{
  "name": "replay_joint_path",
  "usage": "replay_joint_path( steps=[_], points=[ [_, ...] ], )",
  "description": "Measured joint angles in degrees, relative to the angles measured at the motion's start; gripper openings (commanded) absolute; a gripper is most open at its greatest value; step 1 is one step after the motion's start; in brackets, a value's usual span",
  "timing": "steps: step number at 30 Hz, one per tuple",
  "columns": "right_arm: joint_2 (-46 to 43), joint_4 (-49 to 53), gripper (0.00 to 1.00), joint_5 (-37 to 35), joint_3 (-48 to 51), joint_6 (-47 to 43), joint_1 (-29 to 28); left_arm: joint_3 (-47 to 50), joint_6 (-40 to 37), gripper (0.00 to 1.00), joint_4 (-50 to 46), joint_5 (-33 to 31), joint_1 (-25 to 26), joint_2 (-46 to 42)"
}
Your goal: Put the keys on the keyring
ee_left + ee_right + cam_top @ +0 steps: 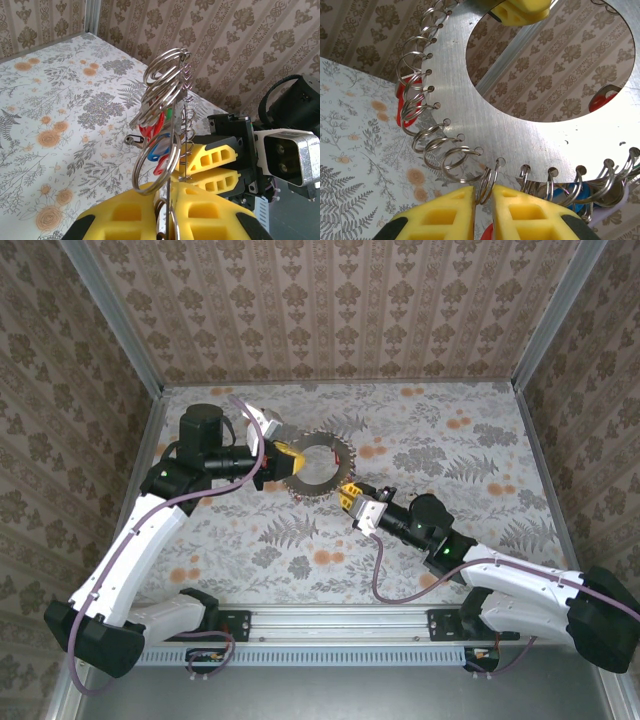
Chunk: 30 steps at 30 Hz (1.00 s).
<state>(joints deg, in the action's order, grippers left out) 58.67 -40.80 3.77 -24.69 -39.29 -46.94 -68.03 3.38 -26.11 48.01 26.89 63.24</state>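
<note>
Here the keyring (485, 100), a flat metal ring plate with a large round hole, is held up off the floral tabletop (480, 500) between the two arms, near the middle of the far half of the table. Small holes run along its outer edge, and each carries a little split ring (457, 160), which gives it a toothed look from the top camera. The left gripper (283, 453) is closed on the plate's left rim; in its own wrist view the yellow fingers (125, 215) clamp the plate edge-on, with the wire loops stacked above them. The right gripper (483, 200) meets the ring at its lower right edge. Its jaws are drawn almost together, and one split ring at the rim sits loose in the narrow gap between them. Keys (404, 107) with red and blue plastic heads hang from some of the loops behind the plate, partly hidden by it. The left wrist view also shows the right gripper's yellow fingers just past the plate.
</note>
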Motion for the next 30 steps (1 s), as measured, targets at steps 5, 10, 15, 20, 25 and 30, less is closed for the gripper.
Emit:
replay_joint_path(
  steps=[5,10,15,20,25,30],
  points=[
    [0.0,-0.28,0.16,-0.5,0.0,0.0,0.02,0.0,0.11,0.0,0.02,-0.02,0.0,0.0],
    [1.27,-1.9,0.15,-1.29,0.0,0.0,0.0,0.0,1.36,0.0,0.68,0.15,0.02,0.0],
    [2.97,-3.5,0.08,-2.73,-0.02,0.04,-0.13,0.0,2.54,0.0,1.29,0.26,0.02,0.0],
    [3.69,-5.64,0.0,-4.02,0.0,0.35,-0.22,0.0,3.1,0.0,1.36,0.17,0.02,0.0],
    [3.67,-5.79,0.0,-4.61,0.0,0.83,-0.24,0.2,4.33,0.0,2.47,-1.05,0.02,-0.04],
    [2.99,-4.46,0.0,-5.51,0.0,4.09,-0.24,2.29,7.5,0.04,4.57,-4.37,0.0,-0.96]
  ],
)
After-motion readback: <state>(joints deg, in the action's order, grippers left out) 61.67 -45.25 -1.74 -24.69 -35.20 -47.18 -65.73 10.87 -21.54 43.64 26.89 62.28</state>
